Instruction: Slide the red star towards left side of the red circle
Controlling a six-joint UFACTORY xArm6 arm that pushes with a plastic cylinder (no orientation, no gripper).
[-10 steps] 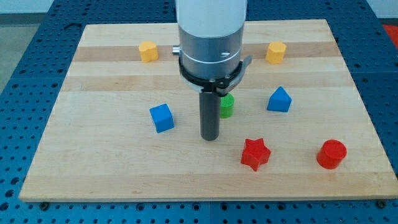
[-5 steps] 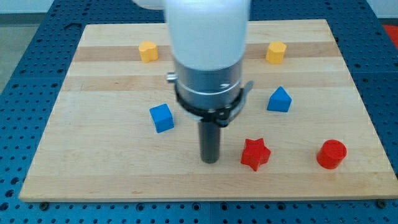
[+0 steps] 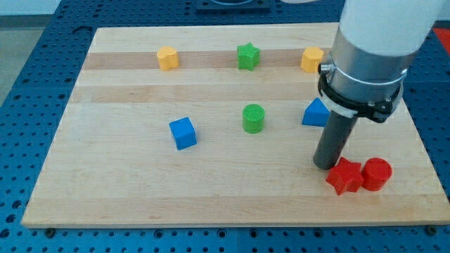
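Red star resting against the left side of the red circle on a wooden board, with my tip just beside the star.

Nearest the view's bottom, the red star sits touching the red circle, which lies to its right. My tip stands just at the star's upper left, touching or almost touching it; it is a bare rod, with nothing that opens or holds. Farther up, a blue cube lies at the view's left, a green cylinder near the middle, and a blue triangular block partly hidden behind the rod. Along the top of the wooden board sit a yellow block, a green star and a second yellow block.
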